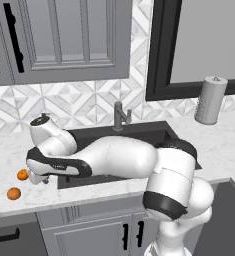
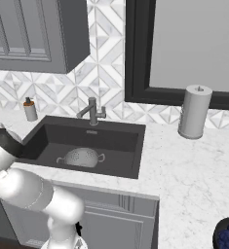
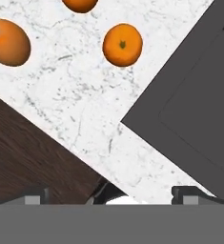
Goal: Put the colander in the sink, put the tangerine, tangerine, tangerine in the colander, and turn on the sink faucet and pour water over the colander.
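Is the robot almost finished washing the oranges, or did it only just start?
Only just started. Done: the colander already sits in the sink. In hand: the open gripper hangs over the counter near the three tangerines, holding none yet. Left: all three fruits must go into the colander, and the faucet shows no water running.

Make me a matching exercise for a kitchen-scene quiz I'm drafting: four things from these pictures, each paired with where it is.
Things:
1. colander
2. tangerines
3. paper towel roll
4. soap bottle

Places:
A. on the counter left of the sink
B. counter behind the sink's left corner
C. on the sink floor
D. upright on the counter right of the sink

Pairs: 1-C, 2-A, 3-D, 4-B
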You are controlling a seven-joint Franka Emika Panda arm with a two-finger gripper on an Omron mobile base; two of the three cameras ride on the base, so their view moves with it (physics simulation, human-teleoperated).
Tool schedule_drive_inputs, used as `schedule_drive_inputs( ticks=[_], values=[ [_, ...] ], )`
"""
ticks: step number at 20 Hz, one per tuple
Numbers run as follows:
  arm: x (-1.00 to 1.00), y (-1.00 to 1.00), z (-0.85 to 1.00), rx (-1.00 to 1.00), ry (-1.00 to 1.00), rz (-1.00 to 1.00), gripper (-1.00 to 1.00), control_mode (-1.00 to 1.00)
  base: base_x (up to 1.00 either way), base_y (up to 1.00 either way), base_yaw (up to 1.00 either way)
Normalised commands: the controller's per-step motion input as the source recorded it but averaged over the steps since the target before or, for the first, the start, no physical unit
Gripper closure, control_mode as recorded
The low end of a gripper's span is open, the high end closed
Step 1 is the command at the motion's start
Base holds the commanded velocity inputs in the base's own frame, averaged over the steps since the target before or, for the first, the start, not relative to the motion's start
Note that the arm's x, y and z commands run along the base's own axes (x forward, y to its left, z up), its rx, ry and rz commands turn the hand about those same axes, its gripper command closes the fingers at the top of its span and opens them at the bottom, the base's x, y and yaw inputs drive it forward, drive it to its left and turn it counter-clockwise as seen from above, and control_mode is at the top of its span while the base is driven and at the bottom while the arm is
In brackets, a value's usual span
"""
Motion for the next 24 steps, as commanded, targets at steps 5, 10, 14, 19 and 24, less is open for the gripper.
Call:
schedule_drive_inputs(
  ticks=[5, 10, 14, 19, 24],
  values=[
    [0.53, 0.38, -0.32, -0.10, 0.04, 0.12, -1.00, -1.00, 0.00, 0.00, 0.00],
    [0.48, 0.34, -0.30, -0.09, 0.03, 0.12, -1.00, -1.00, 0.00, 0.00, 0.00],
    [0.51, 0.36, -0.11, -0.05, 0.00, 0.12, -1.00, -1.00, 0.00, 0.00, 0.00],
    [0.52, 0.24, -0.05, -0.04, 0.01, 0.11, -1.00, -1.00, 0.00, 0.00, 0.00],
    [0.04, 0.00, -0.25, -0.10, 0.02, 0.09, -1.00, -1.00, 0.00, 0.00, 0.00]
  ],
)
